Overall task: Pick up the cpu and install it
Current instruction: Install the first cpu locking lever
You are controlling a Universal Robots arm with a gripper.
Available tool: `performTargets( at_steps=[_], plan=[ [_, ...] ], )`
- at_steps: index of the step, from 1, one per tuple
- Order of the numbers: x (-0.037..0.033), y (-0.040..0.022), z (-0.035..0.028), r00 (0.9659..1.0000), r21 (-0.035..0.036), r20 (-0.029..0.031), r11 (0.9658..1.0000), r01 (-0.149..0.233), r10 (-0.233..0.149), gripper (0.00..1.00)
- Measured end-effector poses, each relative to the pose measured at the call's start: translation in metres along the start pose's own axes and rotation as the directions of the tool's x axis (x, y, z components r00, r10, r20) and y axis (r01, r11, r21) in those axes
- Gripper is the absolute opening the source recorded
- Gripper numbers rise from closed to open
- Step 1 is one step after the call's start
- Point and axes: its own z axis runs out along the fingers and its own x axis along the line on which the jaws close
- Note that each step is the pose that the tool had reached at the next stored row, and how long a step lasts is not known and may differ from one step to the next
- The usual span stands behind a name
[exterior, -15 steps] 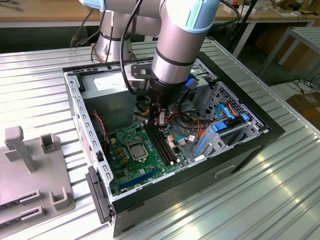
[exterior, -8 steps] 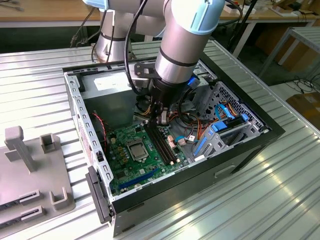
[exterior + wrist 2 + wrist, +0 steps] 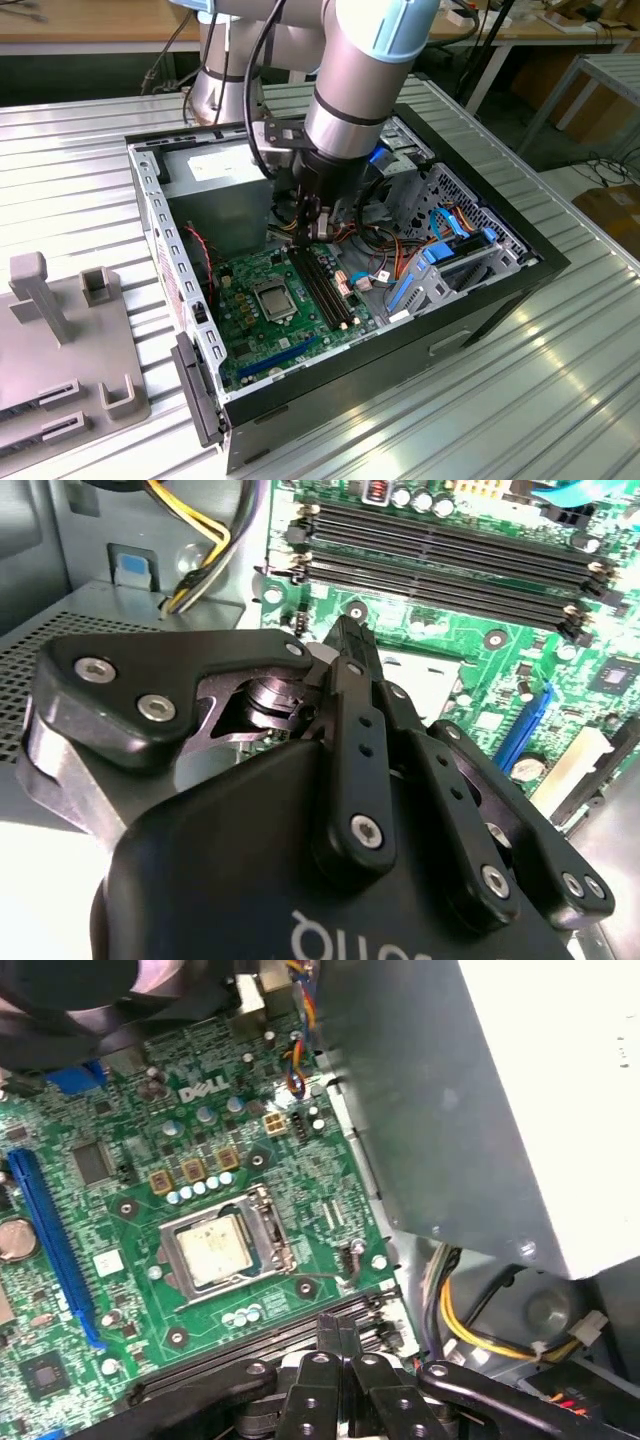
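The table (image 3: 90, 150) of ribbed metal carries an open computer case (image 3: 480, 300) lying on its side, with the arm reaching down into it. Inside lies the green board (image 3: 120, 1160), crossed by long black memory slots (image 3: 325, 285). The gripper (image 3: 340, 1345) hangs over those slots, just beside the socket (image 3: 272, 1222), its fingers (image 3: 350, 680) pressed together with nothing between them. The cpu (image 3: 214, 1248) already sits flat inside the socket's metal frame, its pale face up, apart from the gripper.

By its look the cpu is light, thin and rigid, with a smooth metal face that offers little friction. It is likely fragile on its underside and at the corners, so it wants holding by two opposite edges, kept level, with gentle pressure. Seated as it is, the frame crowds those edges.
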Motion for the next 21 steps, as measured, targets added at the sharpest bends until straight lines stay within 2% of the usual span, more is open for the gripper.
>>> performTargets(
  at_steps=[5,6,7,10,12,16,19,21],
  plan=[
    [-0.0050,0.0018,0.0008,1.0000,-0.0006,0.0015,1.0000,0.000,0.000,0.11],
    [-0.0060,0.0021,0.0014,1.0000,-0.0015,0.0038,1.0000,0.000,0.000,0.11],
    [-0.0071,0.0025,0.0025,1.0000,-0.0036,0.0097,1.0000,0.000,0.000,0.11],
    [-0.0085,0.0030,0.0043,0.9998,-0.0077,0.0206,1.0000,0.001,-0.001,0.11],
    [-0.0087,0.0032,0.0051,0.9997,-0.0090,0.0243,1.0000,0.001,-0.001,0.11],
    [-0.0077,0.0061,0.0065,0.9997,-0.0094,0.0254,1.0000,0.001,-0.001,0.11],
    [-0.0085,0.0064,0.0100,0.9995,-0.0116,0.0314,0.9999,0.001,-0.001,0.11],
    [-0.0090,0.0066,0.0111,0.9995,-0.0116,0.0316,0.9999,-0.003,0.003,0.11]
  ],
)
